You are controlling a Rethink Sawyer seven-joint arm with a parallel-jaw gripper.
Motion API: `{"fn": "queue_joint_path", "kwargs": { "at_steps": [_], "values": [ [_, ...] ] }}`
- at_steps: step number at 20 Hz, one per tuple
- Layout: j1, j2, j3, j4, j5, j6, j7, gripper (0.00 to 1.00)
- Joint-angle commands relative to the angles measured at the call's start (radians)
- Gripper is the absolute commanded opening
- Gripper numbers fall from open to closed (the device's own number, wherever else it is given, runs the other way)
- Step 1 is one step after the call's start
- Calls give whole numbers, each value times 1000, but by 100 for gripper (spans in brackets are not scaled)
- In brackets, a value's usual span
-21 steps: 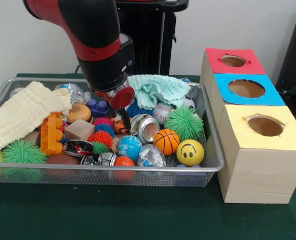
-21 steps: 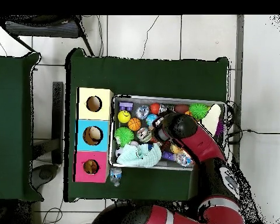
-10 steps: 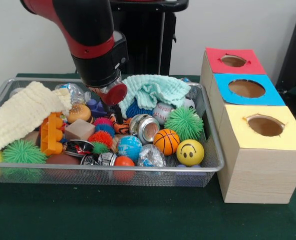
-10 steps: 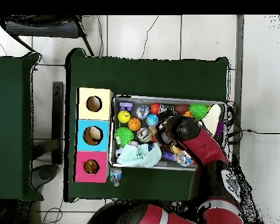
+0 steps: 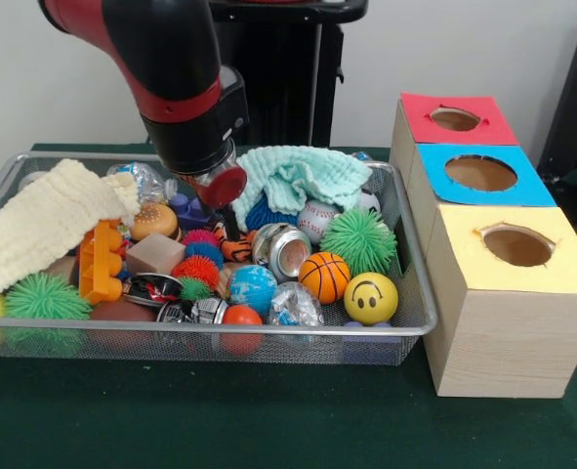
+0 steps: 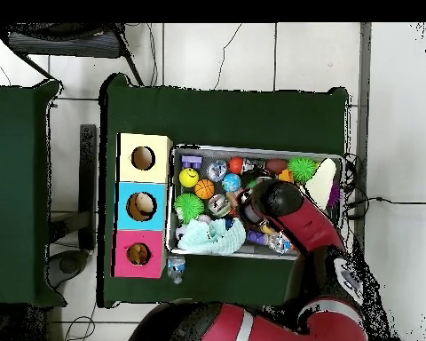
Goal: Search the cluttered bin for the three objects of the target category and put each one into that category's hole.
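- Gripper (image 5: 231, 232) reaches down into the middle of the wire bin (image 5: 417, 293), its tip among packed toys; whether it is open or holding anything cannot be told.
- Balls lie just right of it: baseball (image 5: 314, 219), basketball (image 5: 324, 277), yellow smiley ball (image 5: 370, 297).
- Crushed can (image 5: 282, 250) and green cloth (image 5: 295, 174) crowd its side towards the boxes.
- Boxes (image 5: 508, 303) with three holes stand at the right of the frame.

No readable text, label or number shows on anything here
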Motion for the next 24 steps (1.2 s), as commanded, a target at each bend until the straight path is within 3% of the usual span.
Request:
{"fn": "queue_joint_path", "kwargs": {
  "at_steps": [1,12,24],
  "values": [
    [4,78,67,-20,7,23,189,100],
    [-8,188,102,-100,29,-35,173,100],
    [-60,187,123,-76,-8,-131,94,100]
  ]
}}
